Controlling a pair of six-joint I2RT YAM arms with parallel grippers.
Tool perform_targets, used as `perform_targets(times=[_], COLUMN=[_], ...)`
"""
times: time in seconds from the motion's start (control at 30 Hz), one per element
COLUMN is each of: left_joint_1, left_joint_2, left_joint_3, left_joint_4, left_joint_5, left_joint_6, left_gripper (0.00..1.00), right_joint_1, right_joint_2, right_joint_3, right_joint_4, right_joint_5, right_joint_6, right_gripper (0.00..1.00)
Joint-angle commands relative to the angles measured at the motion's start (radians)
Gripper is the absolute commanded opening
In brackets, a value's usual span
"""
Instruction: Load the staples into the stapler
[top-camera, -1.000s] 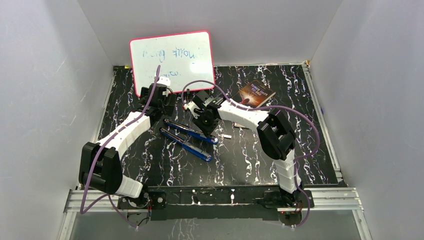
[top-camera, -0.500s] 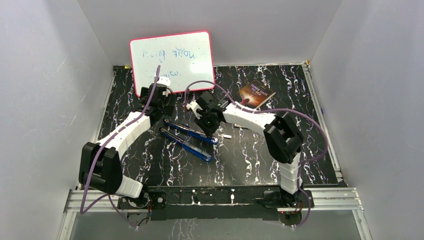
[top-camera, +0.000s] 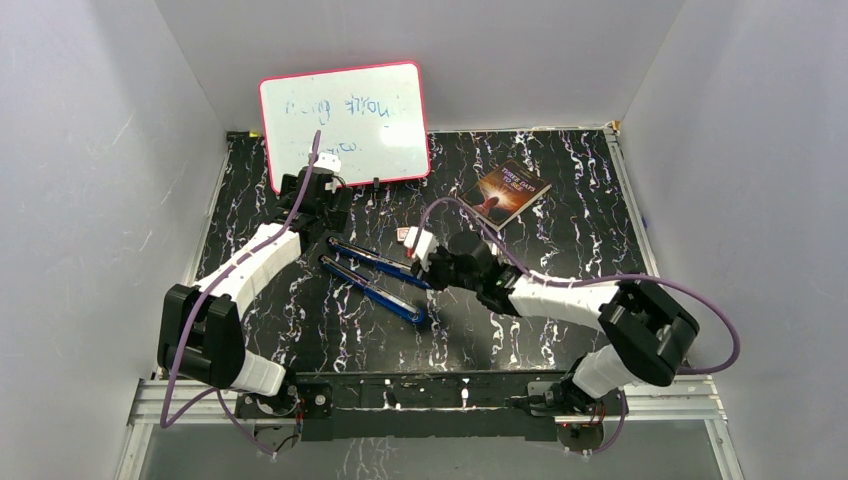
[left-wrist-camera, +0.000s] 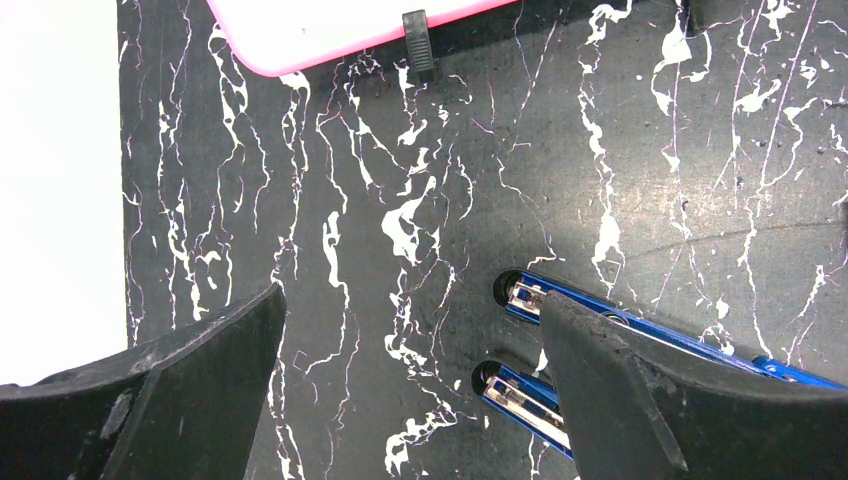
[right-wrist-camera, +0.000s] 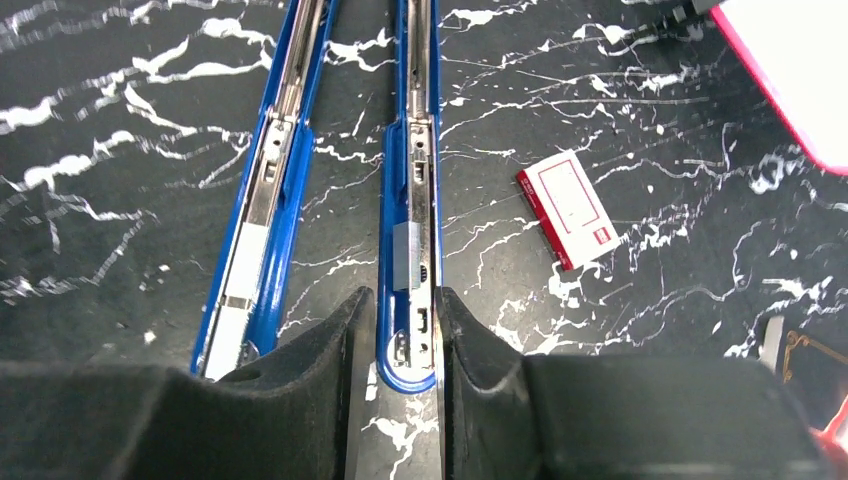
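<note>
Two blue staplers lie opened flat side by side in the middle of the table. My right gripper (right-wrist-camera: 402, 300) stands at the tip of one stapler's magazine arm (right-wrist-camera: 410, 180), a finger on each side. The right finger touches the rim and a thin gap shows at the left finger, so the gripper is slightly open. A short silvery-grey strip of staples (right-wrist-camera: 405, 255) rests in that arm's channel just ahead of the fingertips. My left gripper (left-wrist-camera: 410, 390) hangs wide open near the staplers' left ends (left-wrist-camera: 520, 295), holding nothing.
A small white box with a red label (right-wrist-camera: 567, 208) lies just behind the staplers. A pink-framed whiteboard (top-camera: 345, 115) leans at the back left. A book (top-camera: 512, 188) lies at the back right. White walls enclose the black marbled table (top-camera: 560, 250).
My right arm has swung from behind the staplers round to their near right side and risen a little, its gripper now at one magazine arm's tip with jaws slightly wider. The left arm has not moved.
</note>
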Motion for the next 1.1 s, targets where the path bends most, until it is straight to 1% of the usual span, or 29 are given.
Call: perform_targets(times=[0.0,0.07,0.17,0.27,0.5,0.63,1.07], left_joint_1=[-0.008,-0.008,-0.008,-0.011,-0.013,-0.014,-0.015], left_joint_2=[-0.032,-0.034,-0.035,-0.035,-0.035,-0.036,-0.038], left_joint_3=[0.01,0.01,0.01,0.008,0.007,0.007,0.006], left_joint_4=[0.001,0.001,0.001,0.003,0.005,0.006,0.006], left_joint_5=[-0.017,-0.019,-0.02,-0.022,-0.027,-0.026,-0.027], left_joint_6=[0.007,0.009,0.009,0.009,0.014,0.014,0.016], left_gripper=[0.98,0.98,0.98,0.98,0.98,0.98,0.98], right_joint_1=[0.044,0.067,0.108,0.123,0.123,0.124,0.124], right_joint_2=[0.027,0.054,0.108,0.159,0.224,0.234,0.269], right_joint_3=[-0.081,-0.081,-0.109,-0.101,-0.049,-0.043,-0.011], right_joint_4=[0.333,0.306,0.373,0.387,0.353,0.356,0.307], right_joint_5=[-0.016,-0.001,0.077,0.123,0.171,0.197,0.171], right_joint_6=[-0.255,-0.321,-0.427,-0.469,-0.509,-0.521,-0.515], right_gripper=[0.37,0.38,0.38,0.39,0.41,0.41,0.42])
